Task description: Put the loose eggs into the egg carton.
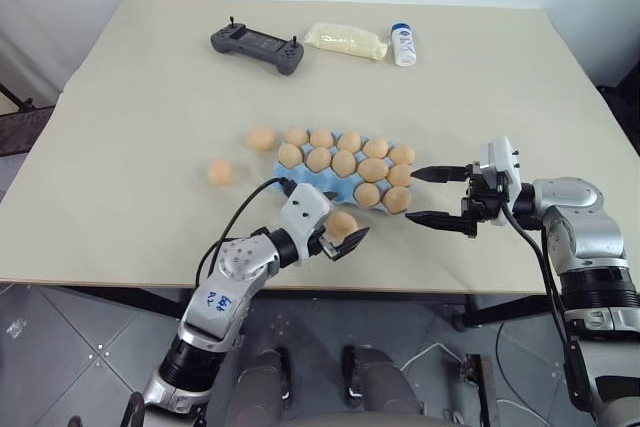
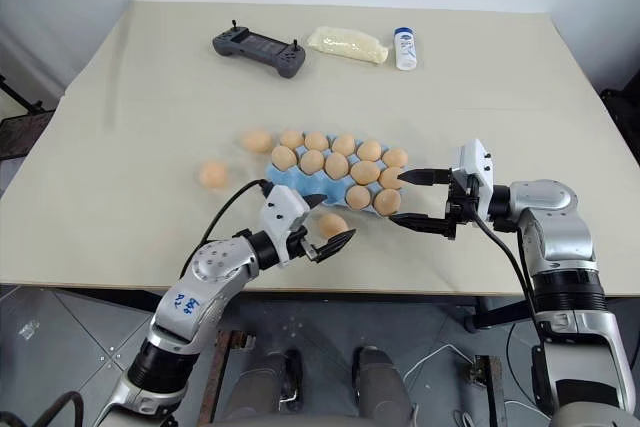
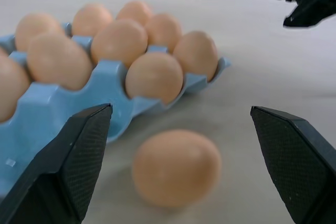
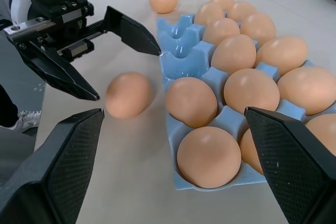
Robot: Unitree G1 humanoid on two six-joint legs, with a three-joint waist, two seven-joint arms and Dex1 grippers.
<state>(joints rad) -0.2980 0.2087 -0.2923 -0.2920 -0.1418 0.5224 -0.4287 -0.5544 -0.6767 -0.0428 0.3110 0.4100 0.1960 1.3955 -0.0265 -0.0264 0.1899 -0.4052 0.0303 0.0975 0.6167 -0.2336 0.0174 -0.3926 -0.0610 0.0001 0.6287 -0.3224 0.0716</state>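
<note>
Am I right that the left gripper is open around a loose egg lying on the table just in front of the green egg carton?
Not quite: the egg carton is light blue, not green, as the left wrist view shows. The rest holds: the left gripper is open around a loose egg on the table.

We note the light blue egg carton [image 1: 296,185] lying flat between both claws, most cups filled with tan eggs. One loose egg [image 1: 342,223] sits between the left gripper's [image 1: 345,239] spread fingers; two others [image 1: 261,139] [image 1: 220,172] lie beyond it, beside the carton.
</note>
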